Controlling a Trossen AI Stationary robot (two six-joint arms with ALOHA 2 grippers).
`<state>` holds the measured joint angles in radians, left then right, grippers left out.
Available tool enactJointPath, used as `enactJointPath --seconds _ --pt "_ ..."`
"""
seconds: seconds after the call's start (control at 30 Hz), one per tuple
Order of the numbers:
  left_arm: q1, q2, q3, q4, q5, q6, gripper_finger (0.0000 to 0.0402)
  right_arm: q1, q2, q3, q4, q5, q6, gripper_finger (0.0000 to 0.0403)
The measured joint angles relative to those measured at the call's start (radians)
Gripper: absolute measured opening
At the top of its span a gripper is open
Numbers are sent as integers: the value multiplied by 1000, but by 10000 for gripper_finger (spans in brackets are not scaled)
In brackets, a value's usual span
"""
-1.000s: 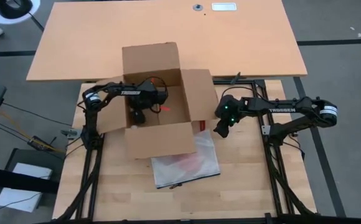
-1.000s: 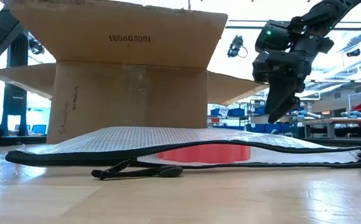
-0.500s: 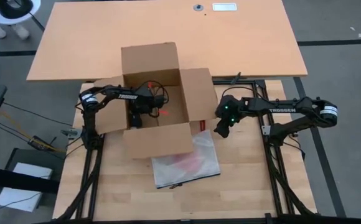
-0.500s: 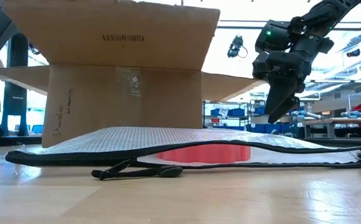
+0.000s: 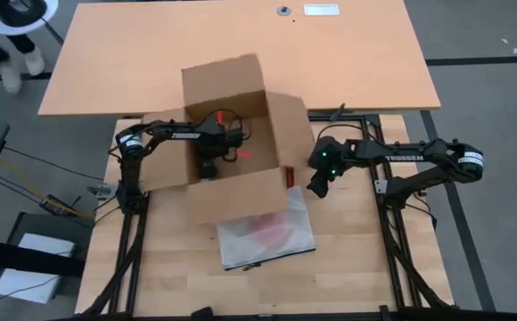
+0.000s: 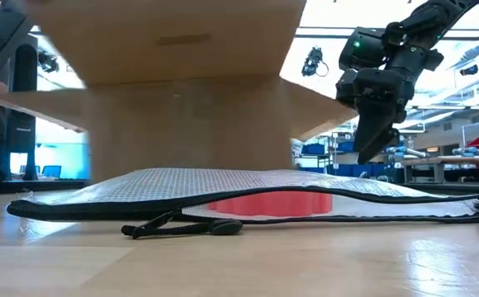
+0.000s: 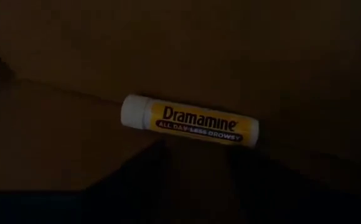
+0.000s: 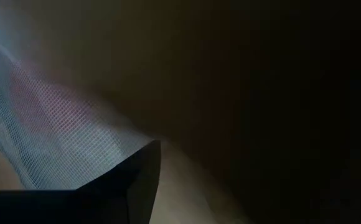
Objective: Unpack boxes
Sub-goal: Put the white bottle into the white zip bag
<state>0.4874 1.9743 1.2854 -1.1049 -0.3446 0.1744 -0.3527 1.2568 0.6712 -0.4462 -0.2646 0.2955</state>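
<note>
We see the brown carton (image 5: 232,134) standing open near the middle of the wooden table (image 5: 178,267), all four flaps spread, its near flap overhanging the mesh zip bag (image 5: 267,234) that lies flat just in front of it; in the low view the carton (image 6: 182,115) rises directly behind the bag (image 6: 248,191), and a red item (image 6: 268,202) shows through the mesh; the left gripper (image 5: 210,162) is down inside the carton, its arm reaching in over the carton's left flap; from its wrist we see a yellow tube (image 7: 190,121) with a white cap, printed "Dramamine", lying on its side on the carton's dim floor against a wall, just ahead of the two dark fingers (image 7: 149,174), which stand apart on either side of it and hold nothing; the right gripper (image 5: 316,185) hangs just outside the carton's right flap, above the table and near the bag's far corner; in the low view its fingers (image 6: 370,140) point downward, clear of the bag, parted and empty; its wrist camera shows the mesh bag (image 8: 50,124) beside the dark cardboard.
</note>
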Motion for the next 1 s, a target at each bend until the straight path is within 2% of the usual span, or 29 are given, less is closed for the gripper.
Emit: enactJointPath --seconds 0.07,0.13,0.3,0.47,0.57,0.83,1.0 --pt "-1 -4 38 167 23 -20 197 0 0 1 3 0 3 226" --pt "-4 2 68 262 34 -53 197 -1 -1 1 4 -2 4 226" --pt "-4 9 143 282 36 -96 197 5 -1 1 -4 -9 8 223" --pt "-5 7 197 248 28 -83 197 13 0 1 -5 -19 17 224" --pt "-3 5 220 195 78 -80 197 17 0 1 -4 -20 17 226" --pt "-4 3 268 53 125 -203 197 17 0 1 -4 -16 26 225" --pt "-4 -15 275 -79 266 -289 197 17 0 1 -4 -16 35 231"
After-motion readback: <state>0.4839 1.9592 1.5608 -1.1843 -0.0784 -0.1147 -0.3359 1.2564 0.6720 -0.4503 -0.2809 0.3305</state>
